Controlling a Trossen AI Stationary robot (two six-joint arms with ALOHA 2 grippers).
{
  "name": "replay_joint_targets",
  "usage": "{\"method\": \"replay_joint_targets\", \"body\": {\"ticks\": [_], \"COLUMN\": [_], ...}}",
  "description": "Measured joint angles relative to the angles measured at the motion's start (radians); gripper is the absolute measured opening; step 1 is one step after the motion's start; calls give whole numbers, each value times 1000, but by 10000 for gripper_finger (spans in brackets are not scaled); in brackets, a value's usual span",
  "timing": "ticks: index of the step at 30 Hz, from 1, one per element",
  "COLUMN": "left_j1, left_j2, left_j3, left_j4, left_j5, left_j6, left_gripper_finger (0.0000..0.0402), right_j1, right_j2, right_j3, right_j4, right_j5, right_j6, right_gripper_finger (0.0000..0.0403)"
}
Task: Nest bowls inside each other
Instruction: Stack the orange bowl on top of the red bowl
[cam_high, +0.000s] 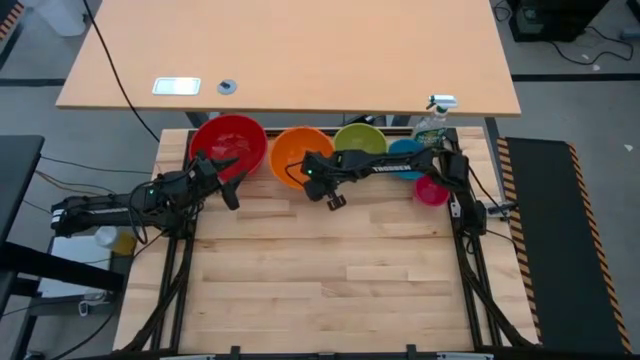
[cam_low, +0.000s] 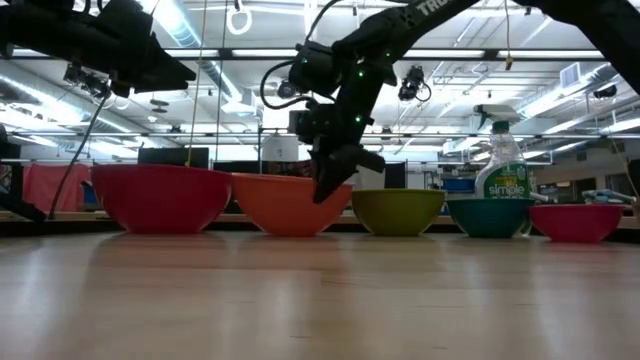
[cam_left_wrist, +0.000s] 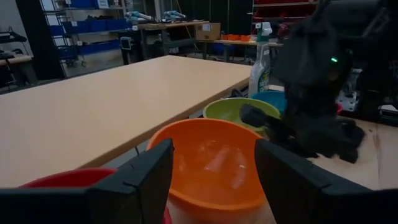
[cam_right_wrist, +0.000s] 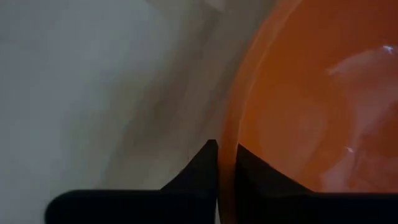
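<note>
Five bowls stand in a row on their bases along the table's far edge: red (cam_high: 228, 140), orange (cam_high: 298, 150), lime green (cam_high: 360, 138), blue (cam_high: 405, 152) and magenta (cam_high: 432, 190). My right gripper (cam_right_wrist: 225, 155) reaches across from the right and is shut on the orange bowl (cam_low: 285, 205) at its near rim. My left gripper (cam_left_wrist: 211, 180) stands open and level above the table, just near of the red bowl (cam_low: 160, 195). It faces the orange bowl (cam_left_wrist: 211, 162) and holds nothing. My right gripper pinches the orange bowl's rim (cam_right_wrist: 227, 134) on the bowl's near side, one finger (cam_right_wrist: 255, 165) inside the bowl and one (cam_right_wrist: 202, 162) outside. The fingers come steeply from above, pointing down. The bowl stands upright with its base on the table (cam_low: 290, 232).
A clear spray bottle (cam_high: 435, 115) stands behind the blue bowl at the far right. A light wooden desk (cam_high: 300, 50) lies beyond the table's far edge. Bare wooden tabletop (cam_high: 320, 270) stretches toward the near edge.
</note>
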Motion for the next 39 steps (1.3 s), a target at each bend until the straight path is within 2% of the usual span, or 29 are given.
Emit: {"method": "replay_joint_targets", "body": {"ticks": [3,14,20,25,31,36,39], "left_j1": [0,-2,-5,-20,-35,-61,-79], "left_j2": [0,0,-3,-10,-59,-131,-165], "left_j3": [0,14,117,132,132,133,134], "left_j4": [0,42,-7,-49,-76,-116,-125], "left_j5": [24,46,87,51,6,-21,-23], "left_j6": [-11,-66,-55,-35,-14,-10,-13], "left_gripper_finger": [228,228,228,228,228,228,228], "right_j1": [29,131,132,133,111,87,74], "right_j2": [-5,-33,-48,-49,-33,19,81], "right_j3": [2,6,131,242,301,302,356], "right_j4": [-18,-83,-136,-179,-7,202,264], "right_j5": [-9,18,72,163,91,47,28], "right_j6": [0,-65,-24,-37,-116,-189,-229], "right_gripper_finger": [21,32,26,26,27,27,27]}}
